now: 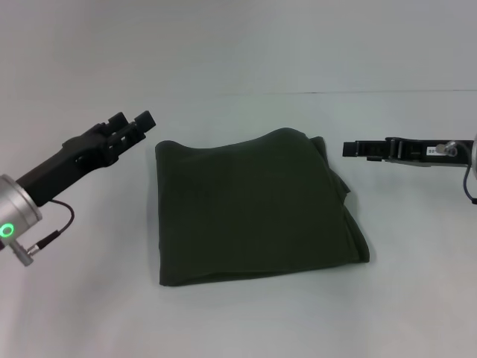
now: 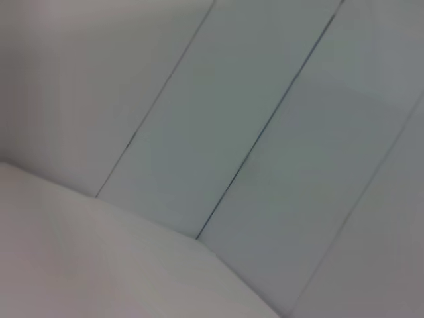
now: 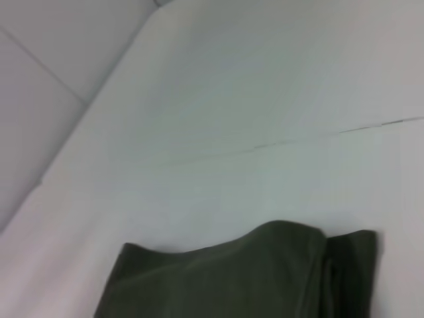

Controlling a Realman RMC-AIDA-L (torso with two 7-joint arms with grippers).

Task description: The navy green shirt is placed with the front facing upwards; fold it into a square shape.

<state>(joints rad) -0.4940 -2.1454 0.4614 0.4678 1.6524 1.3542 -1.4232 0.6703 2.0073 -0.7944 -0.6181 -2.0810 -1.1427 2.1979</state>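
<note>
While both arms hang clear of the cloth, the navy green shirt [image 1: 253, 212] lies folded into a rough square at the middle of the white table [image 1: 246, 321], with no print or label showing on its upper face. Its edge toward 9 o'clock and its near edge toward 6 o'clock run fairly straight, while the far edge toward 12 o'clock rises in a soft hump and the side toward 3 o'clock shows stacked, slightly uneven layers. The left gripper [image 1: 134, 124] is at about 10 o'clock from the shirt, just beside its far corner but not touching it, angled up and away; its two dark fingers stand a little apart with a narrow gap between them and nothing held. The right gripper [image 1: 350, 149] is at about 2 o'clock from the shirt, lying level and pointing inward toward the cloth, near its upper corner without contact; I cannot tell whether it is spread or pressed together. From the right wrist view, the shirt's [image 3: 265, 278] humped far edge and layered side show against the pale table [image 3: 232, 119].
</note>
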